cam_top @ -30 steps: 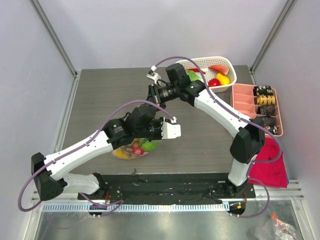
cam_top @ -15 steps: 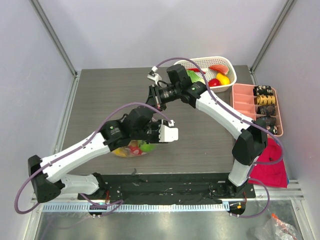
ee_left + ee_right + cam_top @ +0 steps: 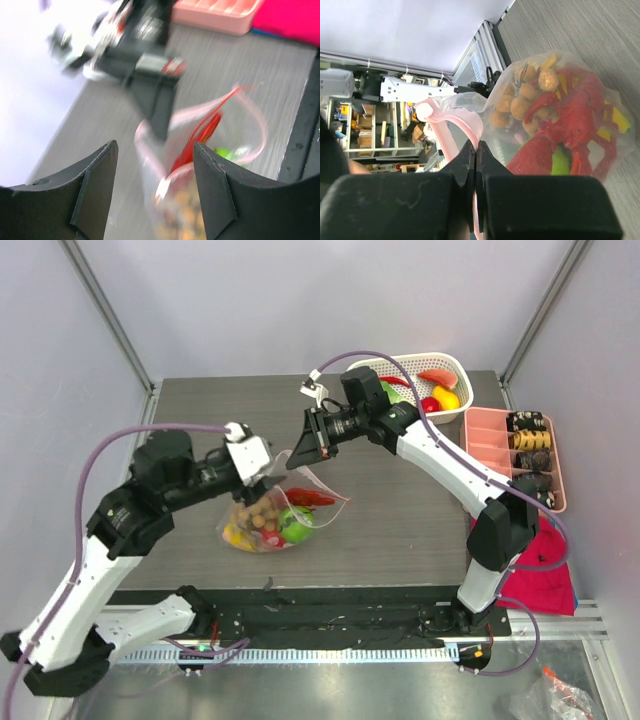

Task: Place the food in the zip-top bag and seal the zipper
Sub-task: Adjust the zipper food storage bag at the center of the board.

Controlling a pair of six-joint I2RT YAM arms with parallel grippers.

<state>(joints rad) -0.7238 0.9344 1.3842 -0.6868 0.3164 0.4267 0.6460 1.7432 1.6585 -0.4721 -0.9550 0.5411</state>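
Note:
The clear zip-top bag (image 3: 272, 520) lies at the table's front centre with its mouth lifted. It holds food: a red toy crayfish (image 3: 312, 498), a green fruit (image 3: 295, 524), brown berries (image 3: 260, 517) and yellow pieces (image 3: 234, 535). My right gripper (image 3: 298, 454) is shut on the pink zipper strip (image 3: 451, 131) at the mouth edge, with the filled bag (image 3: 560, 125) hanging beyond its closed jaws (image 3: 476, 152). My left gripper (image 3: 266, 477) is open and empty, just left of the bag's mouth. In the blurred left wrist view the bag (image 3: 200, 150) lies beyond the spread fingers (image 3: 215, 190).
A white lattice basket (image 3: 458, 368) with more toy food stands at the back right. A pink compartment tray (image 3: 490, 445) with dark items sits at the right edge. A red cloth (image 3: 545, 565) lies at the front right.
My left arm has pulled back to the left, off the bag it was covering. The bag now shows, its mouth held up by the right gripper, which shifted slightly.

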